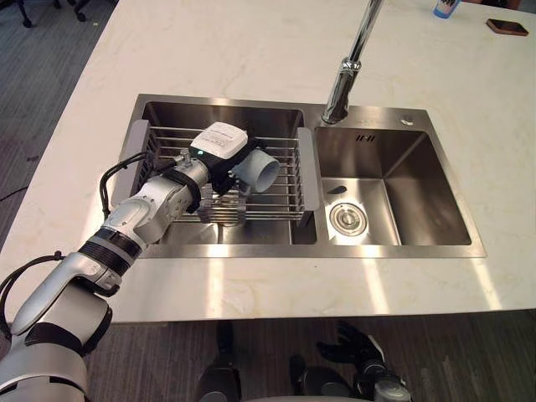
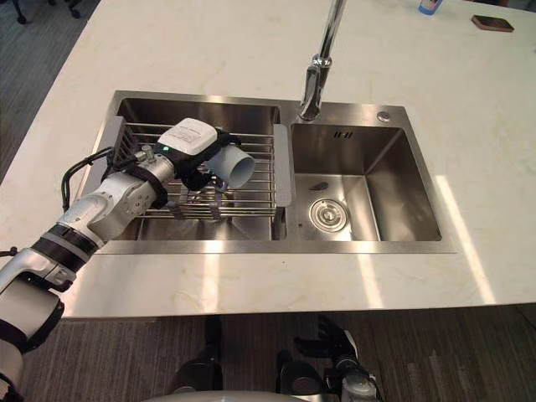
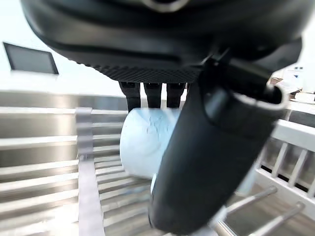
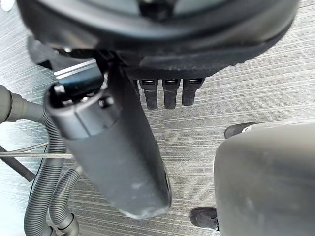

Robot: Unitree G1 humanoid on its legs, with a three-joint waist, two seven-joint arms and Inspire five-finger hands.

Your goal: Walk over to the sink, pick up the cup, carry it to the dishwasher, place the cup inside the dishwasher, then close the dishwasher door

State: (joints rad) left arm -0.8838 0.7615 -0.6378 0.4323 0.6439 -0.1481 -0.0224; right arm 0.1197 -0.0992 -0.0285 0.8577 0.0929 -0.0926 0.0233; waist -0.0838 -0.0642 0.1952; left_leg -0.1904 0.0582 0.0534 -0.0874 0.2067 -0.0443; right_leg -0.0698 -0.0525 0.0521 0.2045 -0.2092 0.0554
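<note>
A pale blue-grey cup [image 1: 261, 172] lies on its side on a wire rack [image 1: 285, 197] in the sink's left basin [image 1: 226, 113], its mouth turned toward the right basin. My left hand [image 1: 216, 163] reaches in from the left and sits over the cup's closed end. In the left wrist view the fingers [image 3: 153, 94] curl over the top of the cup [image 3: 142, 142] and the thumb [image 3: 206, 162] crosses its near side. My right hand [image 1: 362, 347] hangs low below the counter's front edge, fingers relaxed and holding nothing.
A tall chrome faucet [image 1: 345, 79] rises behind the divider. The right basin [image 1: 419, 188] is bare steel with a round drain [image 1: 345, 219]. White stone counter [image 1: 251, 42] surrounds the sink; a dark flat object [image 1: 507, 27] and a blue item [image 1: 445, 8] lie far right.
</note>
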